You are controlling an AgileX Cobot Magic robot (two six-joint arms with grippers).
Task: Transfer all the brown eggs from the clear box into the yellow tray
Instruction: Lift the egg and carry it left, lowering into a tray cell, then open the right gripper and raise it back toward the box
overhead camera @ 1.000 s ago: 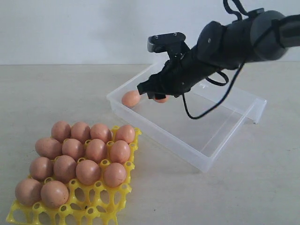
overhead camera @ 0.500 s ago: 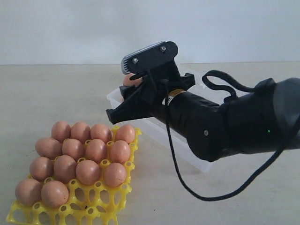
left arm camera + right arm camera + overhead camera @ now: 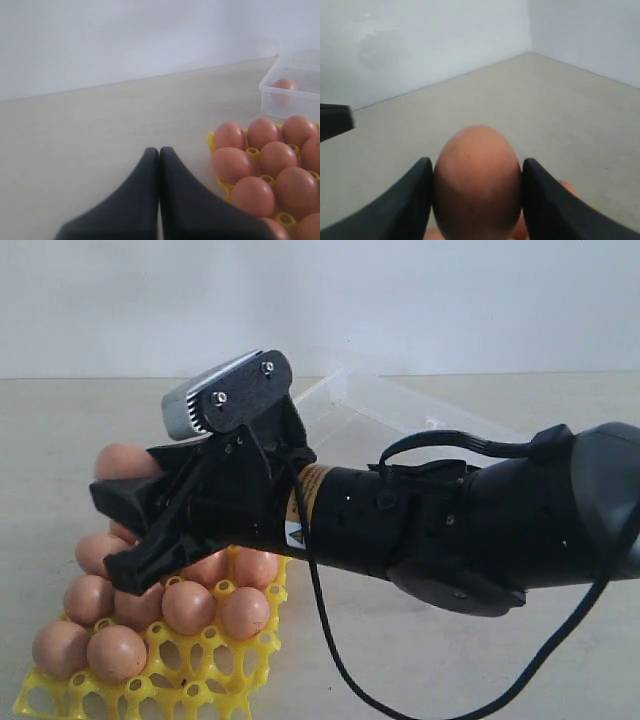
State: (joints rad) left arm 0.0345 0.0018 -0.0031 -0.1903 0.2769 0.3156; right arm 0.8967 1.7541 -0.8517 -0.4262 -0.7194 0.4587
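One brown egg (image 3: pixel 477 182) sits clamped in my right gripper (image 3: pixel 118 527) over the yellow tray (image 3: pixel 205 672) of eggs, another egg (image 3: pixel 283 85) lies in the clear box (image 3: pixel 268 96) — my left gripper (image 3: pixel 159 154) is closed, empty.

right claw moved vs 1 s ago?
Yes. In the exterior view the right claw went left and nearer the camera, from over the clear box to above the yellow tray, shut on a brown egg.
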